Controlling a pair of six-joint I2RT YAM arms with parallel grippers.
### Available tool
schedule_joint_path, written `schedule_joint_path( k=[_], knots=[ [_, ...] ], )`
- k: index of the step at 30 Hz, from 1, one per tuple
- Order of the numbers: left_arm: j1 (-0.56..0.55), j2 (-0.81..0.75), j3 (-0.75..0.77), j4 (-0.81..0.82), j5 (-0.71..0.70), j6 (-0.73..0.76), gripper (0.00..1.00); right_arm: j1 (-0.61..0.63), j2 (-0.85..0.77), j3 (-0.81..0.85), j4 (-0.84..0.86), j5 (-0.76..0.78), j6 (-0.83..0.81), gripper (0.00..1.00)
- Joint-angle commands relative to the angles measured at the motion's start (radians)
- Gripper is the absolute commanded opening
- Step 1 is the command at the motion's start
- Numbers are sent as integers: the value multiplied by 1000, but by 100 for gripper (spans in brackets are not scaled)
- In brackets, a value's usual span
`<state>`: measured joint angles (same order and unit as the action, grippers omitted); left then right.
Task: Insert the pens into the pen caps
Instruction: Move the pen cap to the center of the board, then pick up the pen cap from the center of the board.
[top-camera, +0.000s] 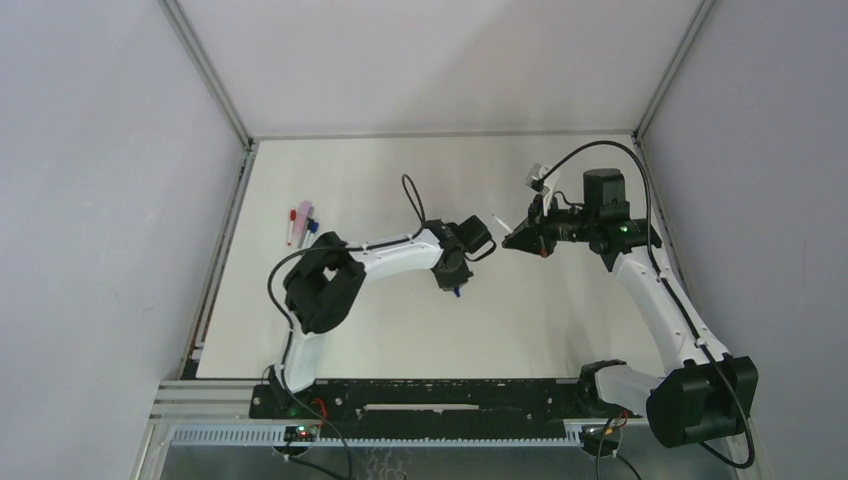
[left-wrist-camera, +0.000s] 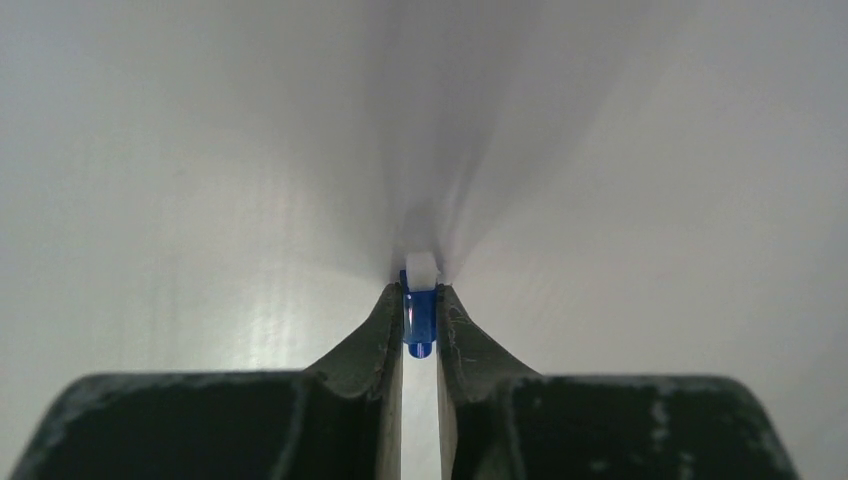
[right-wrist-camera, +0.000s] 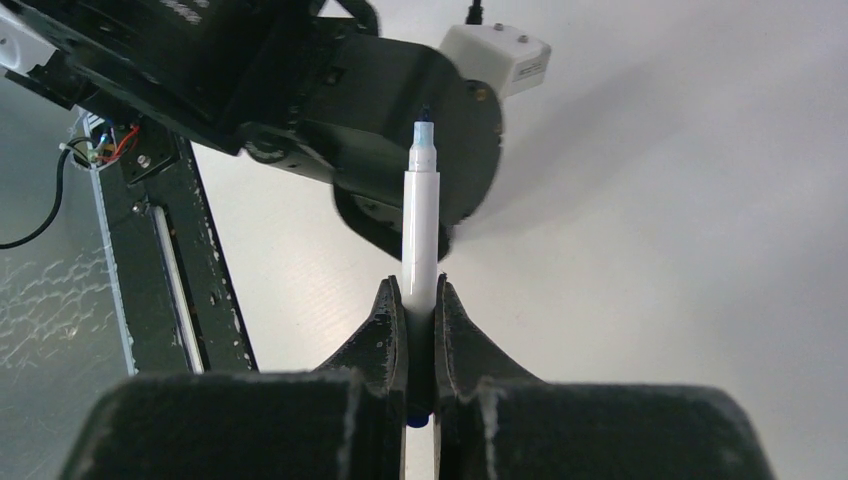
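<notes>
White counter (top-camera: 560, 330), grey walls. We've got left fingers (left-wrist-camera: 372, 335) pinched on blue cap (left-wrist-camera: 420, 322) near ctr. Right fingers (right-wrist-camera: 458, 335) clamp blue-white pen (right-wrist-camera: 421, 230) at 2 o'clock, nib aimed toward 9, prob. to meet cap. Other pens (top-camera: 301, 222) lie at 10.

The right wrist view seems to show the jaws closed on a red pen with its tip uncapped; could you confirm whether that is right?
Not quite: the pen is white with a blue tip, not red. The right wrist view shows it clamped between the jaws of the right gripper, tip uncapped, as you said.
</notes>
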<state>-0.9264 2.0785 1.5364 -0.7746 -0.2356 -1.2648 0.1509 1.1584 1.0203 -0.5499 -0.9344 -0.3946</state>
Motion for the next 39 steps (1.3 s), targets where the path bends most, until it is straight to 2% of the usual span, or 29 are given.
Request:
schedule_joint_path(
  k=[1,7,12,17,25,27,31,39],
  knots=[
    [-26,-153,-112,-35,-45,143,9,-7,-22,34,18,-33,9,0],
    [-78,-287,-313,-22,-158,257,9,-8,-14,33,15,-45,13,0],
    [-79,-369,-494,78,-129,311,9,-8,-10,33,15,-52,17,0],
    [-75,-428,-591,188,-94,343,12,-8,-14,20,34,-55,26,0],
    [-58,-387,-607,198,-53,349,34,-8,-8,20,32,-59,23,0],
    [-53,-375,-605,186,-48,346,36,-8,-9,20,32,-61,22,0],
    [-46,-357,-598,155,-46,340,36,-8,-8,20,31,-63,21,0],
    [-46,-298,-543,44,-72,349,28,-8,-14,20,31,-67,21,0]
  ],
)
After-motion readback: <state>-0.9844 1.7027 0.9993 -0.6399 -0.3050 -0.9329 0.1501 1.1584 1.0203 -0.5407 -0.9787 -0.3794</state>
